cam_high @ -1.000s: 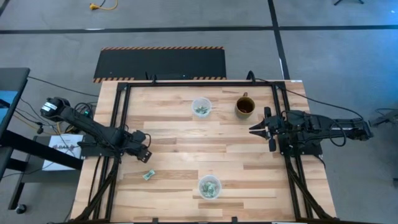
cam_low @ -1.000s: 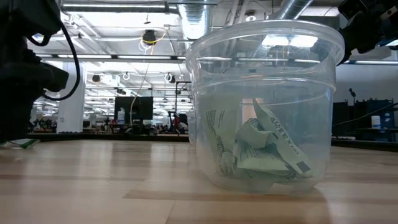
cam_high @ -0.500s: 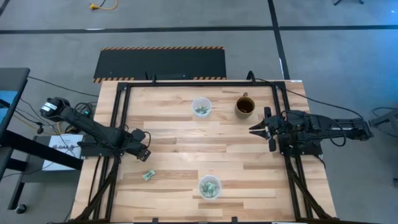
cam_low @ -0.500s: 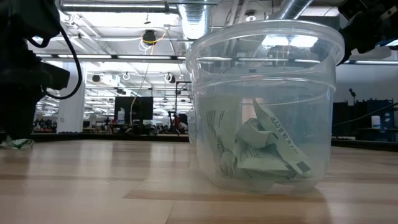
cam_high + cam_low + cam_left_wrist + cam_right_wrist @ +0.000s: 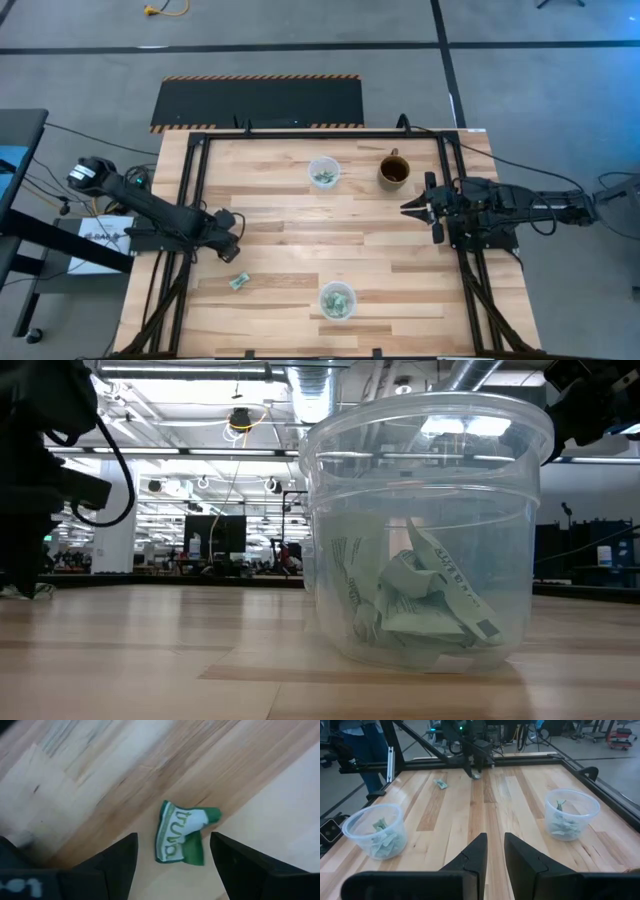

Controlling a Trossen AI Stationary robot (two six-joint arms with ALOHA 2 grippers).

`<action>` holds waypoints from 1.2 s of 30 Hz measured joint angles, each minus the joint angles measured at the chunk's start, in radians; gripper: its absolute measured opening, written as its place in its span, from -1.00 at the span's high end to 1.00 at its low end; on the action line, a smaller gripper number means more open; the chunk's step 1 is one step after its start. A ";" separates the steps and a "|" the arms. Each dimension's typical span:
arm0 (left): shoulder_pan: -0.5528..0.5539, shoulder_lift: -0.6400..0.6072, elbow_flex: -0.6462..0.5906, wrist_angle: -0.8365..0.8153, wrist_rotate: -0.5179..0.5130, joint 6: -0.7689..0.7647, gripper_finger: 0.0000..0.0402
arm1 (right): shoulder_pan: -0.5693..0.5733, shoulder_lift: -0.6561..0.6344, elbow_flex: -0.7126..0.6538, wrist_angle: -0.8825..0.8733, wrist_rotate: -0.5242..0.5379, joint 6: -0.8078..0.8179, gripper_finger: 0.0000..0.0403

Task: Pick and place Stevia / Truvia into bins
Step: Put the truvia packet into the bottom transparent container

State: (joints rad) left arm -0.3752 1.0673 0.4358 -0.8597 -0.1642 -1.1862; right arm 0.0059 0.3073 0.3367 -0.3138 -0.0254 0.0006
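Left pincer [image 5: 172, 865]: fingers spread wide, nothing held, poised just above the last loose Truvia packet [image 5: 181, 838]; shifted slightly toward it over the past second.
Truvia packet: lay crumpled on the tabletop [image 5: 280, 250], near the left edge, between the left pincer and the near bin [image 5: 337, 300].
Far bin [image 5: 323, 172]: already held packets, as did the near one.
Right pincer [image 5: 494, 851]: parked at the right side, narrowly open, empty.
Meaning: descent and grasp likely next.

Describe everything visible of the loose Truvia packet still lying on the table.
The loose packet is small, flat paper, white with green edges and green "truvia" lettering. It is crumpled, one corner folded over. It lies alone on the bare wooden table, left of the nearer cup. The open left hand hovers over it, fingers on either side, not touching.
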 joint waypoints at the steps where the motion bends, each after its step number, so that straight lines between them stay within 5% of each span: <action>1: 0.000 0.016 0.000 0.000 -0.001 0.006 -0.19 | 0.000 0.000 0.000 0.000 0.000 0.000 0.71; 12: 0.000 0.111 0.005 0.031 0.012 0.128 -0.09 | 0.000 0.000 0.000 0.000 0.000 0.000 0.71; 24: -0.001 0.108 0.002 0.081 0.029 0.136 0.76 | 0.000 0.000 0.000 0.000 0.000 0.000 0.71; 27: -0.001 0.108 0.002 0.101 0.007 0.148 0.93 | 0.000 0.000 0.000 0.000 0.000 0.000 0.71; 36: -0.018 0.112 0.112 0.193 -0.188 0.277 0.95 | 0.000 0.000 0.000 0.000 0.000 0.000 0.71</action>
State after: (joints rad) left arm -0.3935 1.1795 0.5477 -0.6668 -0.3519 -0.9093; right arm 0.0059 0.3073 0.3367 -0.3138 -0.0254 0.0003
